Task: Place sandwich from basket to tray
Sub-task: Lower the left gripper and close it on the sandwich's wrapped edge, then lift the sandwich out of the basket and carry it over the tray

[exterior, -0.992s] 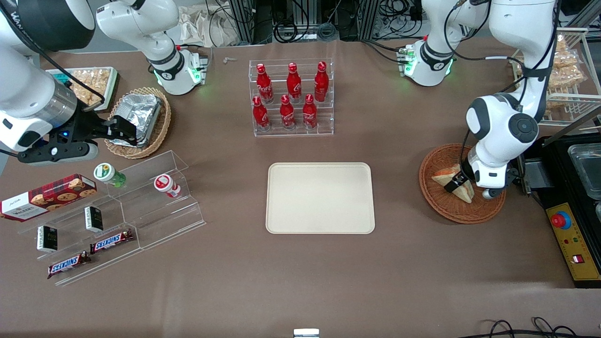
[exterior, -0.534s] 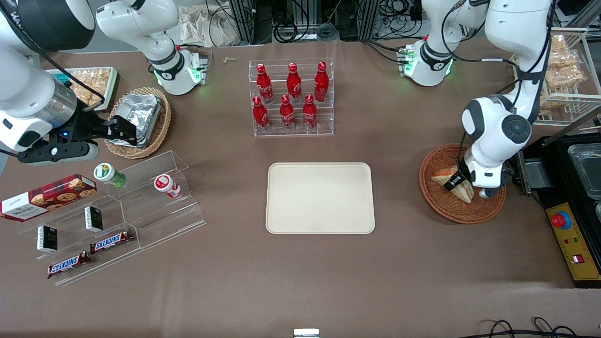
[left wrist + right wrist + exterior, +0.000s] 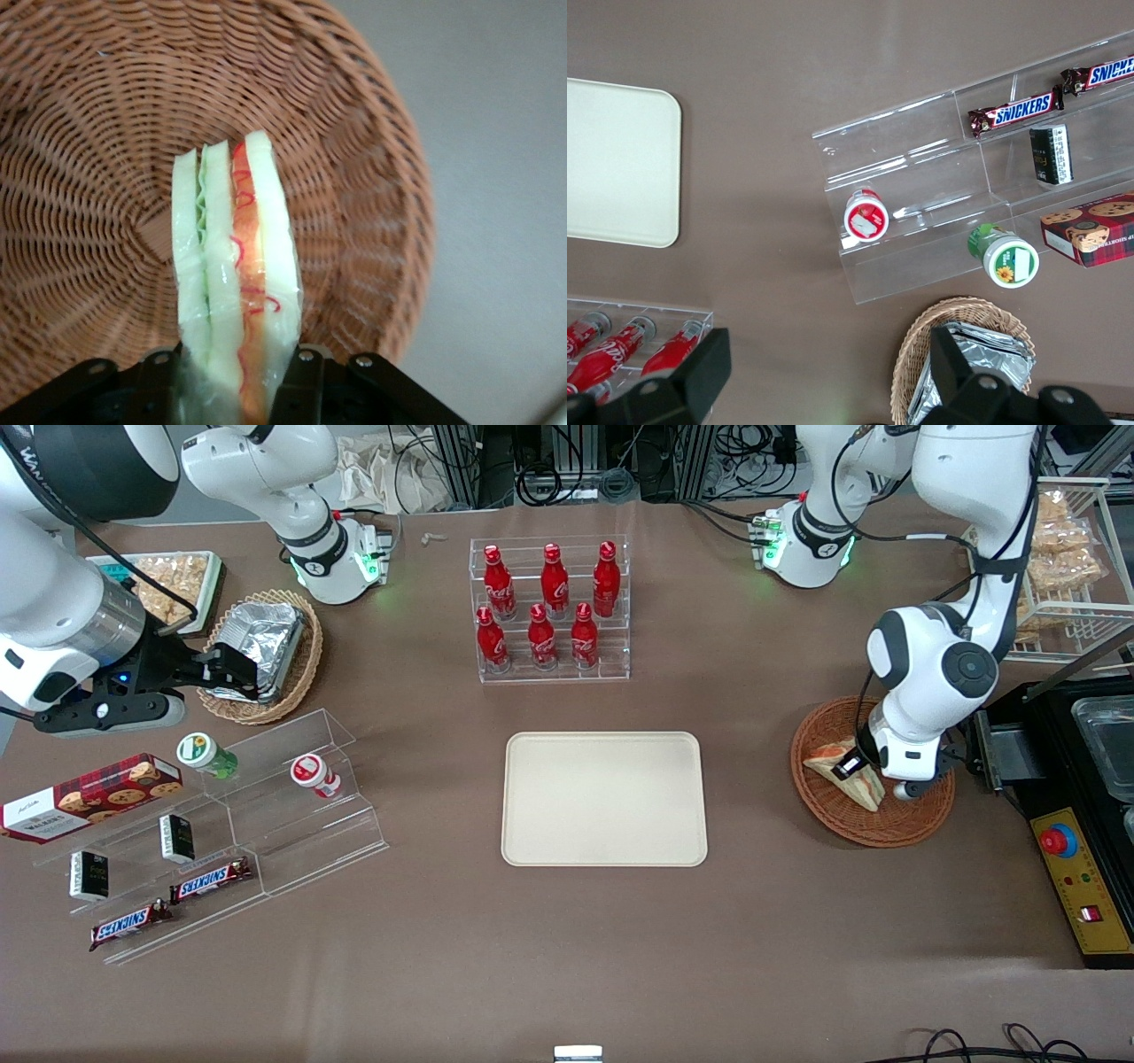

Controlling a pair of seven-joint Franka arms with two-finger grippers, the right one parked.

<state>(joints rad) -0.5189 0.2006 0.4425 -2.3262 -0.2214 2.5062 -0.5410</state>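
Right, front view: gripper (image 3: pixel 852 767) sits over the basket (image 3: pixel 921 824) at the working arm's end of the tabletop (image 3: pixel 567 957), jaws clamped on the sandwich (image 3: pixel 833 769), which still rests tilted on the basket floor. Tray (image 3: pixel 604 798) lies bare mid-tabletop, well apart. Left wrist view: sandwich (image 3: pixel 235 283) is pinched between the black fingers (image 3: pixel 301 381), cut edge showing red and green filling, basket (image 3: pixel 80 133) weave beneath.
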